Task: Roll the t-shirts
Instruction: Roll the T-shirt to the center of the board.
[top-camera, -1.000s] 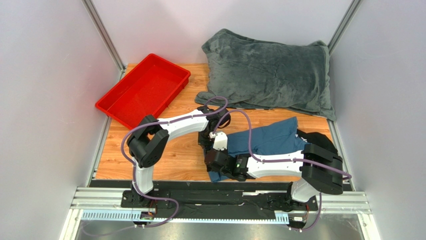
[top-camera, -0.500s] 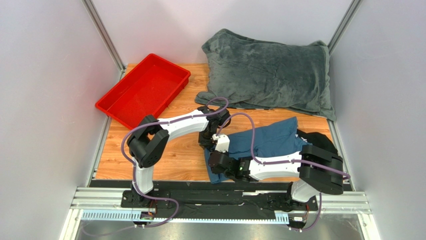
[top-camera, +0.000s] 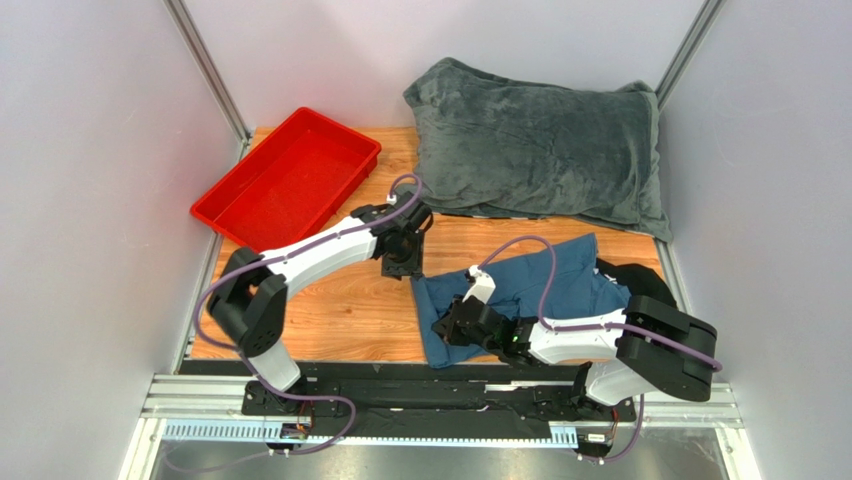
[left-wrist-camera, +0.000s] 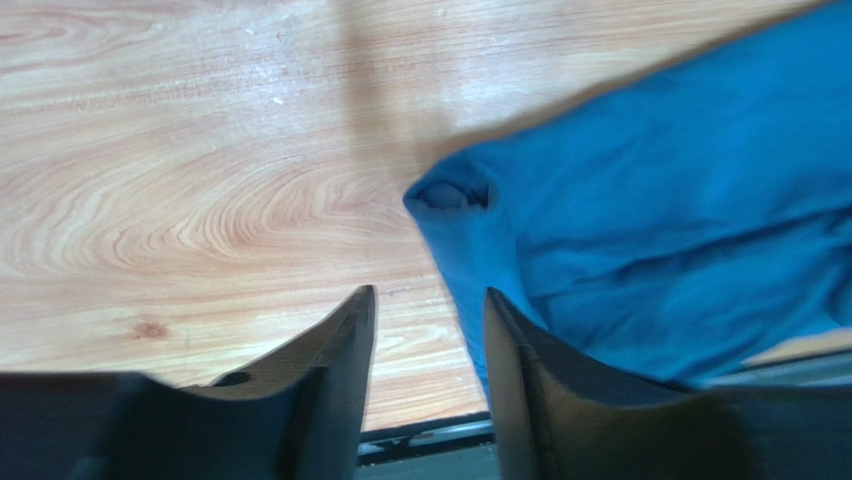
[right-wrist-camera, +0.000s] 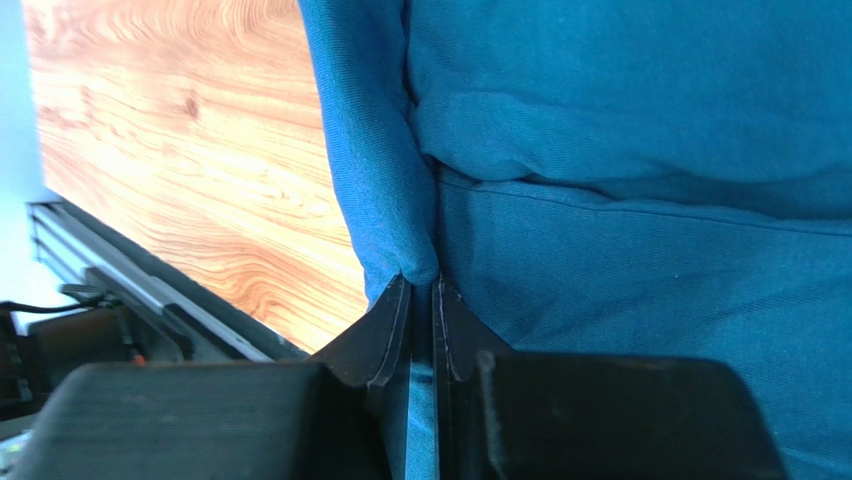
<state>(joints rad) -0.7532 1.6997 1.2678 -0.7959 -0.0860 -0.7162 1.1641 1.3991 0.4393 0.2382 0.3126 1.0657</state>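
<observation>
The dark teal-blue t-shirt (top-camera: 560, 285) lies flat on the wooden table at the near right. It also fills the right wrist view (right-wrist-camera: 620, 150) and shows at the right of the left wrist view (left-wrist-camera: 680, 220). My right gripper (top-camera: 447, 328) is shut on a fold of the t-shirt near its left edge (right-wrist-camera: 421, 285). My left gripper (top-camera: 402, 268) is open and empty, hovering just above and left of the shirt's far left corner (left-wrist-camera: 425, 300).
A red tray (top-camera: 290, 180) stands at the back left. A large grey plush blanket (top-camera: 540, 150) lies across the back right. A black object (top-camera: 640, 280) sits at the shirt's right end. The table's front edge and metal rail (top-camera: 440, 400) run just below the shirt.
My left gripper has opened and moved up. My right gripper has moved right along the shirt's near left edge; the shirt lies flatter.
</observation>
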